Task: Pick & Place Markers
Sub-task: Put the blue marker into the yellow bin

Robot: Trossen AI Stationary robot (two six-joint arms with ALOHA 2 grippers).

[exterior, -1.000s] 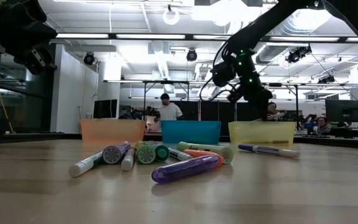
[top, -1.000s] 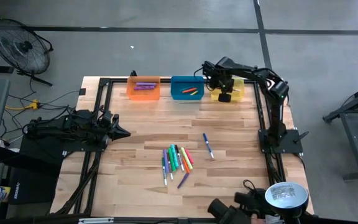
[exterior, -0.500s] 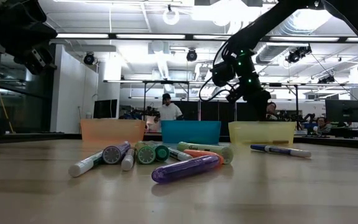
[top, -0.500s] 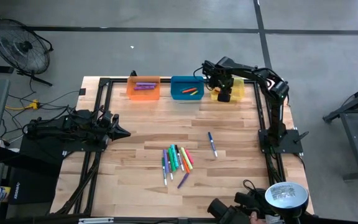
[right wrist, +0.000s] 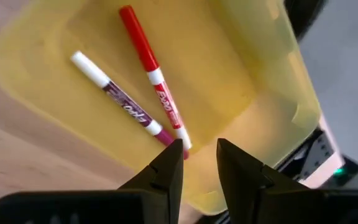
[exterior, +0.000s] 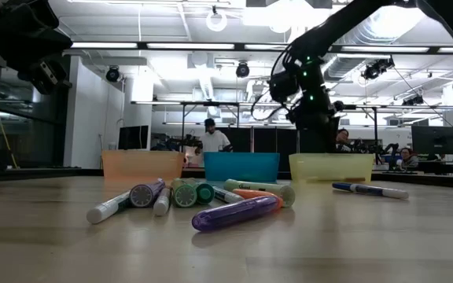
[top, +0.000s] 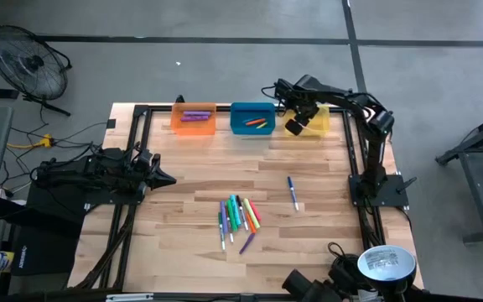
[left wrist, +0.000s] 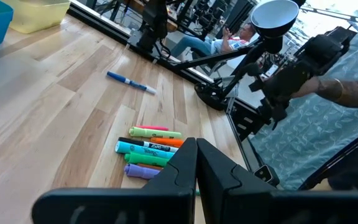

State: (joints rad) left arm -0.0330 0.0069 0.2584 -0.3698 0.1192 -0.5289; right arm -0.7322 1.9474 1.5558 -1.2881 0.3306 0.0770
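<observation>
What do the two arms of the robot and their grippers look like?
Both arms are dark, nearly black, built of slim jointed links. The left gripper has two angular black fingers that taper to narrow tips. The right gripper has the same black, wedge-shaped fingers. The right arm stands on a black base plate, with dark cables looping beside its wrist. The left arm is bulkier, with cables bundled along it.

Blue marker (top: pixel 293 192) rolled toward right arm's base.

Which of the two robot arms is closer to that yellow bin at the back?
The right. Its gripper hangs directly over the yellow bin, jaws slightly apart and empty. The left gripper waits far across the table, near its left edge.
</observation>
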